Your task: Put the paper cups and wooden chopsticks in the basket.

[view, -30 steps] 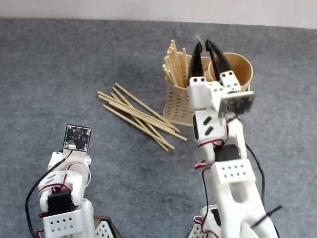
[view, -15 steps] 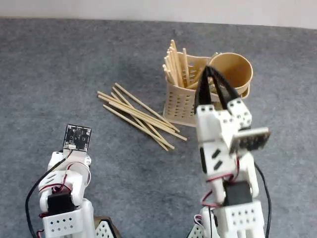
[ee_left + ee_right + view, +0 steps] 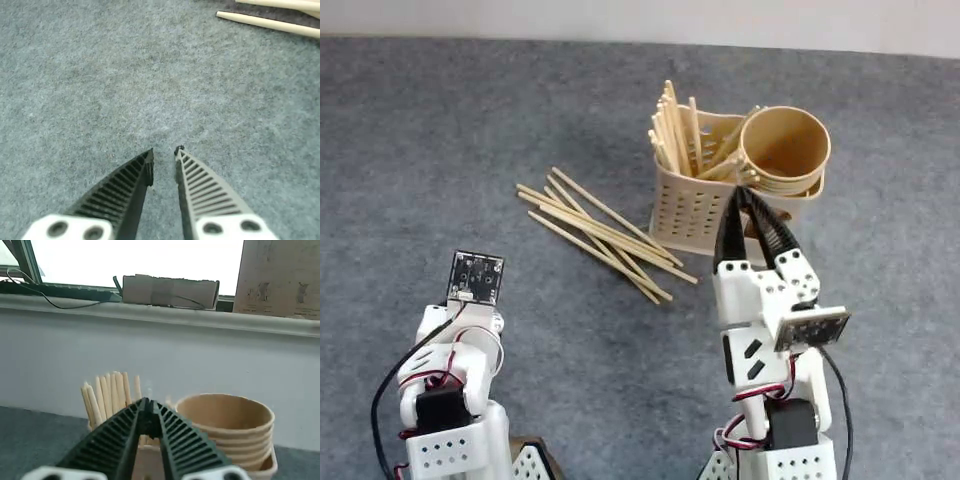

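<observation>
A cream perforated basket [image 3: 692, 210] stands at the table's far middle. A stack of tan paper cups [image 3: 785, 150] sits in its right side and a bundle of wooden chopsticks [image 3: 675, 130] stands upright in its left side. Several loose chopsticks [image 3: 595, 232] lie on the grey carpet to the basket's left. My right gripper [image 3: 744, 193] is shut and empty, just in front of the basket; its wrist view shows the shut gripper [image 3: 146, 404] with the cups [image 3: 226, 430] and chopsticks [image 3: 110, 395] behind. My left gripper [image 3: 163, 151] hovers slightly open over bare carpet at the near left, two chopsticks [image 3: 270, 22] farther off.
The left arm [image 3: 455, 370] is folded back at the near left. Grey carpet [image 3: 470, 150] covers the table, with free room on the left and far right. A white wall [image 3: 150, 350] rises behind the basket.
The right arm has pulled back toward me from above the basket, and its gripper went from open to shut. The left arm has not moved.
</observation>
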Motion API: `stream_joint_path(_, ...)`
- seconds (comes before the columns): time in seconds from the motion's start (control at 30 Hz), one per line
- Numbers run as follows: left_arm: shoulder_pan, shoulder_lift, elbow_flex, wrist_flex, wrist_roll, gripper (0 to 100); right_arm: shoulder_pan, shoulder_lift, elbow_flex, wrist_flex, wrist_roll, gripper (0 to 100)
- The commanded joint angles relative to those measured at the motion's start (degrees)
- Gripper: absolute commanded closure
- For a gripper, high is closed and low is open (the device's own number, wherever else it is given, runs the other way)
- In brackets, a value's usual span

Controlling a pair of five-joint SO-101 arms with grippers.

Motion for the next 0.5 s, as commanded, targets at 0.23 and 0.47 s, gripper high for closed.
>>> stream_joint_path(0.23,-0.2,-0.4,1.1,-1.1,-0.4,91,4.4,-0.2,11.6,9.2,-0.5,99.3)
stream_joint_path(0.47,-0.2,-0.4,1.1,-1.0,-0.4,91,4.2,-0.3,13.4,23.1,-0.5,99.3)
